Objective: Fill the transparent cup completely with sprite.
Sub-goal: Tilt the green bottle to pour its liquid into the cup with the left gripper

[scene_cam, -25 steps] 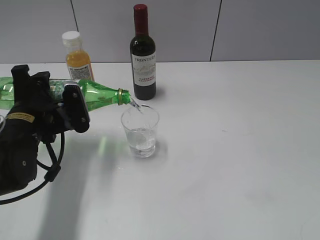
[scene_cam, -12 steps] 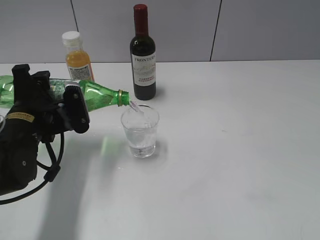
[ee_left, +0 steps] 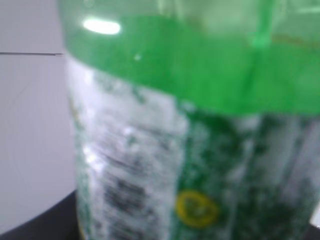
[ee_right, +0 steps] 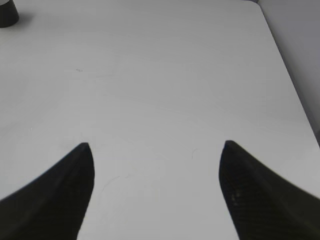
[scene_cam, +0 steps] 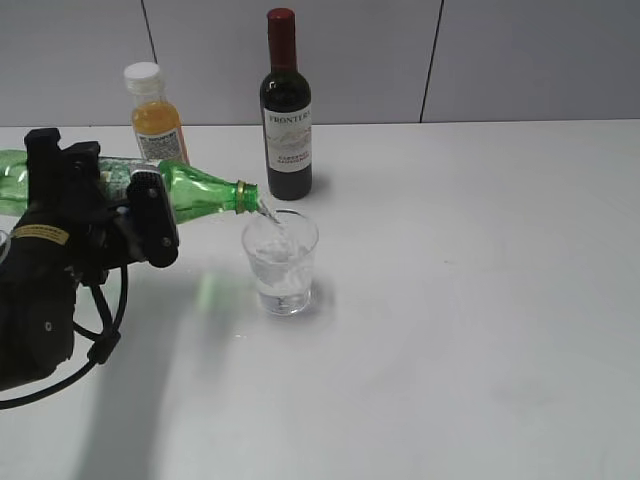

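Left gripper [scene_cam: 140, 215], black and blocky, is clamping around the labelled middle of the green bottle [scene_cam: 200, 193] at left of the exterior frame, holding it lying almost level with the neck pointing right. Bottle is translucent green plastic, ribbed toward the neck, open mouth sitting just above the rim of the transparent cup [scene_cam: 280, 262]. A thin stream of sprite [scene_cam: 268, 212] is running from the mouth into the cup. Cup is clear, slightly tapered, thick-based, standing upright on the white matte surface [scene_cam: 470, 300] left of frame centre; the clear fizzy liquid is sitting roughly halfway up, bubbly, not up to the rim. Behind the cup, top centre, a dark glass wine bottle [scene_cam: 286, 110] with red top and white label is standing upright; to its left an orange juice bottle [scene_cam: 156, 117] with white cap, partly hidden by the green bottle. Left wrist view is filling with the green bottle's label [ee_left: 200, 165], blurred, green and white print with a small yellow ring mark, glossy plastic above. Right gripper [ee_right: 156, 192] is showing two smooth dark tapered fingers [ee_right: 60, 195] spread wide apart over bare white surface, gripping nothing; dark rounded base at upper left corner of that view.
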